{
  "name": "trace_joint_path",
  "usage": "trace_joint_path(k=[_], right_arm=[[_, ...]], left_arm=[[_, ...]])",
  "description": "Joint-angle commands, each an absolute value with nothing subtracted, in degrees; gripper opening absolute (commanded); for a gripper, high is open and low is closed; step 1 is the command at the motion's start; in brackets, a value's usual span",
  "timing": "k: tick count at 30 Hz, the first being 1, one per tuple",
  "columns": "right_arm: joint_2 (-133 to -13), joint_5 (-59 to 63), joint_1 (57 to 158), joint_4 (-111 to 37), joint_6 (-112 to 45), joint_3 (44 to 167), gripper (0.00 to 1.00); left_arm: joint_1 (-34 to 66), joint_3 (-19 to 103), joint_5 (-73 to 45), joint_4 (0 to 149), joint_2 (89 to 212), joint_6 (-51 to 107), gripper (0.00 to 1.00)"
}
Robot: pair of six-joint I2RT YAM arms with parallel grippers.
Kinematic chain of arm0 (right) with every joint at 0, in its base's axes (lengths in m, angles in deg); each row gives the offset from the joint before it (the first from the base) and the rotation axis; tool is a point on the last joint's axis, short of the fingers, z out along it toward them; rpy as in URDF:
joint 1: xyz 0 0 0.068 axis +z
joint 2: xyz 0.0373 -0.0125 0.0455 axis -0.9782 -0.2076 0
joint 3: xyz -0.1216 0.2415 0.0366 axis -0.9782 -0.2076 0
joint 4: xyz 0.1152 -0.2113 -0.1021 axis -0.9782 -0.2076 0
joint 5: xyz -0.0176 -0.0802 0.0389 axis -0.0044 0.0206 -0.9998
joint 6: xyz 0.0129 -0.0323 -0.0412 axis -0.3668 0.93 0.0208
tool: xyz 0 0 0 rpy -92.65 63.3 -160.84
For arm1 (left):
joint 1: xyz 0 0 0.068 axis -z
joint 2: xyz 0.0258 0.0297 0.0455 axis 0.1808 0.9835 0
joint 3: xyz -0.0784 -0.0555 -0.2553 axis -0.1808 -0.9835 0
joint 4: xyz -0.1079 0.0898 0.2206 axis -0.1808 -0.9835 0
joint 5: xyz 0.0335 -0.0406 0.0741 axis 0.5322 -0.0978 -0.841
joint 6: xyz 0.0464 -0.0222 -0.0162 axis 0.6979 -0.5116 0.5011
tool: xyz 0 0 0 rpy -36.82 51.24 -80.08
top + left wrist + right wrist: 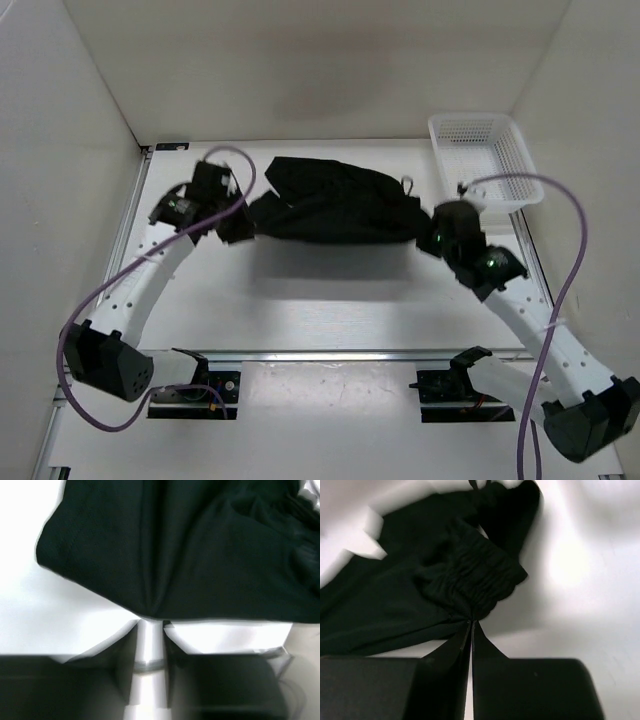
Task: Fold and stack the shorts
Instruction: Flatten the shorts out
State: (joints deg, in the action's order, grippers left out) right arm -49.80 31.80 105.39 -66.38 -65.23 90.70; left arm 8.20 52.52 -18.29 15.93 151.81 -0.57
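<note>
White table (330, 300) — black shorts (335, 200), pale walls (300, 60)

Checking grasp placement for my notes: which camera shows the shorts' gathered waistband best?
The right wrist view: the gathered waistband sits mid-frame, pinched by the right gripper. The top external view shows the shorts whole, too small for the gathers. The left wrist view shows only smooth fabric at the left gripper.

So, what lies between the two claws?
The black shorts, stretched from the left claw to the right claw, each shut on one end. The top external view shows it.
</note>
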Motion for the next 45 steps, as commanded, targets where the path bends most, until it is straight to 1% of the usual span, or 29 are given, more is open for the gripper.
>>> trace_joint_path(k=[1, 2, 3, 4, 5, 9, 11, 12, 13, 15, 16, 17, 19, 20, 22, 25, 26, 28, 29, 30, 31, 33, 34, 35, 37, 38, 39, 42, 45], right_arm=[[-42.6, 34.5, 106.6, -71.3, -73.3, 77.6, 0.19], [-41.1, 34.5, 106.6, -72.8, -77.5, 73.6, 0.24], [-39.8, 33.9, 106.6, -75.7, -79.7, 72.2, 0.32], [-38.0, 33.9, 106.6, -76.9, -81.4, 71.2, 0.44], [-37.4, 33.9, 106.6, -77.6, -83.3, 70.7, 0.49], [-37.4, 33.2, 106.6, -80.8, -84.0, 72.8, 0.55], [-39.3, 32.0, 106.6, -81.3, -83.3, 73.5, 0.54], [-40.4, 31.0, 106.6, -81.3, -82.8, 73.5, 0.50], [-41.1, 29.1, 106.6, -81.3, -82.8, 73.5, 0.41], [-42.1, 26.8, 106.6, -82.1, -82.8, 73.5, 0.36], [-42.9, 25.6, 106.6, -82.1, -82.8, 72.6, 0.35], [-42.9, 24.1, 106.6, -81.2, -81.8, 71.1, 0.32], [-44.4, 20.6, 106.6, -80.5, -81.0, 70.0, 0.32], [-44.4, 20.6, 106.6, -79.9, -81.0, 69.3, 0.32], [-44.4, 20.6, 106.6, -79.9, -81.6, 68.2, 0.34], [-44.9, 15.4, 103.0, -79.4, -80.9, 67.7, 0.67], [-46.2, 14.4, 101.6, -78.7, -80.9, 67.7, 0.81], [-47.7, 13.2, 100.4, -77.5, -80.9, 67.0, 0.86], [-49.0, 13.2, 99.4, -75.9, -80.9, 66.3, 0.86], [-49.6, 12.6, 98.8, -74.8, -80.9, 66.3, 0.86], [-50.1, 12.6, 98.1, -74.0, -81.5, 65.7, 0.86], [-51.4, 11.2, 95.6, -71.7, -81.5, 64.9, 0.84], [-52.1, 10.6, 94.6, -70.8, -81.5, 64.1, 0.84], [-52.7, 9.8, 92.5, -68.7, -81.5, 63.6, 0.82], [-53.2, 8.4, 90.2, -66.5, -80.9, 62.4, 0.81], [-54.2, 8.4, 89.7, -65.7, -80.2, 62.4, 0.80], [-54.9, 8.4, 89.7, -64.0, -79.4, 62.4, 0.80], [-58.6, 7.9, 89.7, -60.5, -79.4, 61.7, 0.75], [-61.6, 7.9, 89.7, -55.3, -81.5, 60.1, 0.63]], left_arm=[[10.2, 38.5, -13.8, 19.1, 146.9, -2.8, 0.46], [10.9, 36.1, -13.8, 19.6, 146.9, -3.6, 0.54], [10.9, 33.4, -13.8, 19.6, 146.9, -4.2, 0.60], [10.9, 32.8, -13.8, 19.6, 147.5, -4.8, 0.65], [10.9, 32.8, -13.8, 19.6, 148.2, -4.8, 0.65], [10.9, 34.2, -15.6, 18.1, 148.8, -5.6, 0.66], [10.2, 33.4, -18.1, 16.3, 148.8, -8.0, 0.65], [9.1, 31.6, -18.1, 16.3, 148.8, -8.6, 0.64], [8.5, 30.4, -18.1, 15.6, 148.8, -9.8, 0.64], [8.0, 27.4, -18.1, 15.6, 148.2, -11.1, 0.64], [8.0, 24.4, -17.6, 15.6, 148.2, -12.9, 0.69], [7.4, 22.8, -16.6, 16.9, 147.6, -13.7, 0.73], [7.4, 18.6, -15.3, 19.1, 147.1, -15.6, 0.90], [7.4, 17.8, -15.3, 20.2, 147.1, -15.6, 1.00], [6.8, 16.6, -15.3, 22.9, 149.1, -16.1, 1.00], [6.3, 16.8, -15.3, 26.1, 153.2, -15.4, 1.00], [6.3, 17.3, -15.3, 26.7, 154.5, -14.6, 1.00], [6.3, 19.4, -15.3, 27.6, 158.9, -13.7, 1.00], [6.3, 20.3, -15.3, 28.2, 160.5, -12.8, 1.00], [6.3, 21.1, -15.3, 28.2, 162.1, -12.3, 0.98], [6.3, 22.0, -15.3, 28.2, 163.5, -11.7, 0.89], [6.3, 23.7, -15.3, 28.8, 166.5, -11.2, 0.74], [6.3, 23.7, -15.3, 28.8, 167.1, -11.2, 0.64], [5.7, 24.3, -15.3, 28.8, 167.9, -10.6, 0.41], [5.7, 24.3, -15.8, 28.8, 167.9, -10.1, 0.20], [5.7, 24.3, -15.8, 28.8, 168.4, -10.1, 0.13], [5.7, 24.3, -15.8, 28.8, 168.4, -10.1, 0.10], [5.7, 24.9, -15.8, 28.8, 168.4, -10.1, 0.10], [5.7, 25.4, -15.8, 28.8, 167.4, -10.1, 0.10]])
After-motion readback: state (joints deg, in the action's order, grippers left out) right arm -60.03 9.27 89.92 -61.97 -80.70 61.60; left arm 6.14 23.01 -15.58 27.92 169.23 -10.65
